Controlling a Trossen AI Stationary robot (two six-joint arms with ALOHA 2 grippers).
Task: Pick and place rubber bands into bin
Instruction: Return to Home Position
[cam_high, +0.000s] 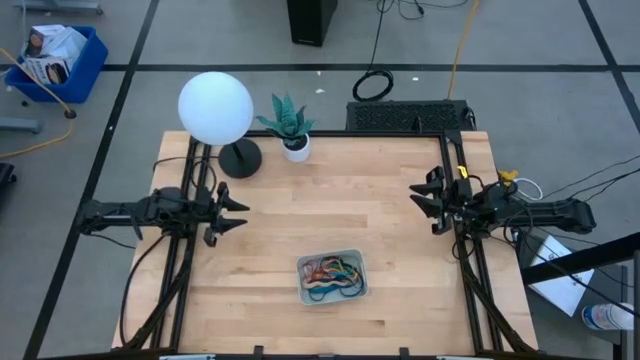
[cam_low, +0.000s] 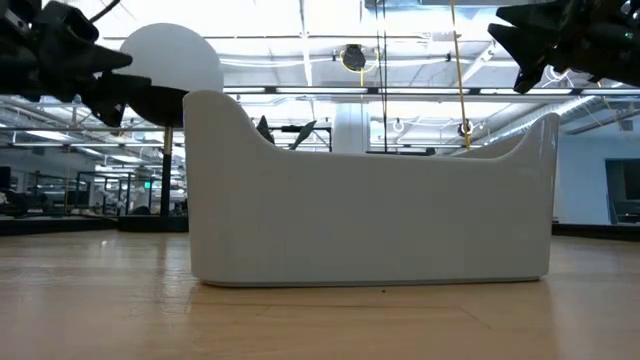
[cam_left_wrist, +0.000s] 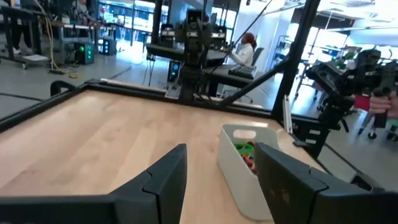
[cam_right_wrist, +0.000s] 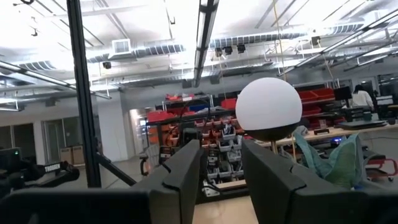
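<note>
"TROSSEN" can be read on a black arm in the right wrist view; print on the papers in the blue crate is too small.

The bench is bright and evenly lit from above, with only faint, soft shadows on the wood. The white ball lamp shines almost pure white. In the low view the ceiling lights glare hard, so the bin looks grey against them, with a thin dark shadow under it.
</note>
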